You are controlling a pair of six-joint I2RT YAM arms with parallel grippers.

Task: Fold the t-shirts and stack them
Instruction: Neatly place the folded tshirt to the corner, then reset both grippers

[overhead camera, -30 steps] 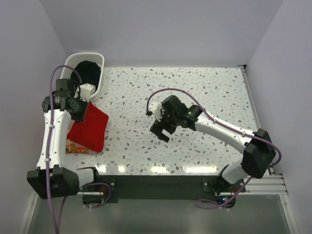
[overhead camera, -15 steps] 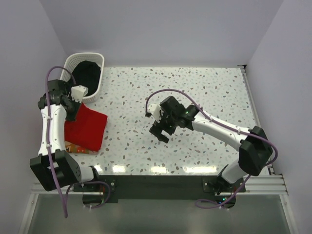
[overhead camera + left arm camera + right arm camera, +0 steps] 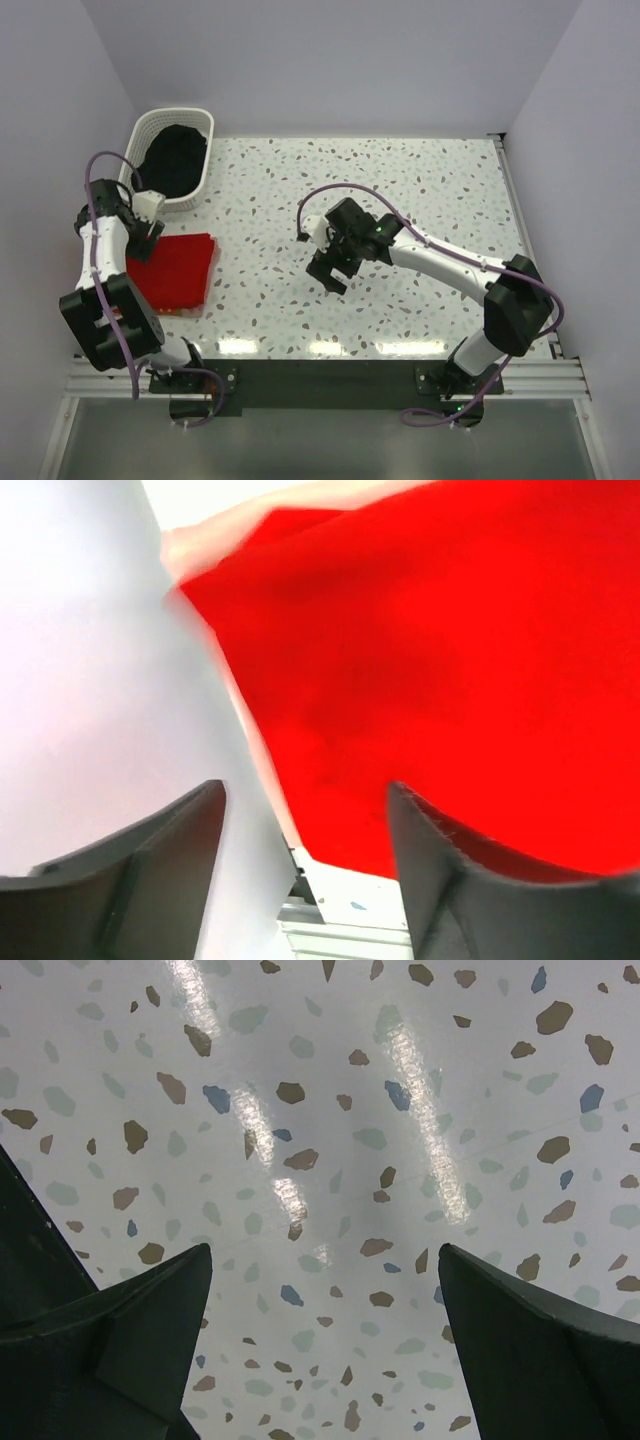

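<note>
red t-shirt (image 3: 177, 270): laid flat as a folded, roughly square pad at the left edge of the table (image 3: 430, 190), just in front of the basket. In the left wrist view (image 3: 450, 660) most of the frame is filled by it, slightly blurred.
pale pinkish strip (image 3: 225, 525): seen along the far edge of the red cloth in the left wrist view. It is too blurred to say whether it is a second tee.
left gripper (image 3: 146, 232): positioned at the far left corner of the red t-shirt, close to the side wall. In its own camera (image 3: 300, 865) the fingers are seen spread apart with nothing pinched between them; the red cloth lies beyond the tips. Contact with the cloth cannot be told.
right gripper (image 3: 336, 268): held over the bare middle of the table, well apart from the red t-shirt. The jaws are seen wide apart in the wrist view (image 3: 325, 1305), with only speckled tabletop between them and nothing held.
basket (image 3: 206, 160): white, slotted, set at the far left corner of the table; it is filled with dark cloth (image 3: 175, 155).
table: white speckled surface, with overhead lights reflected along the near edge.
</note>
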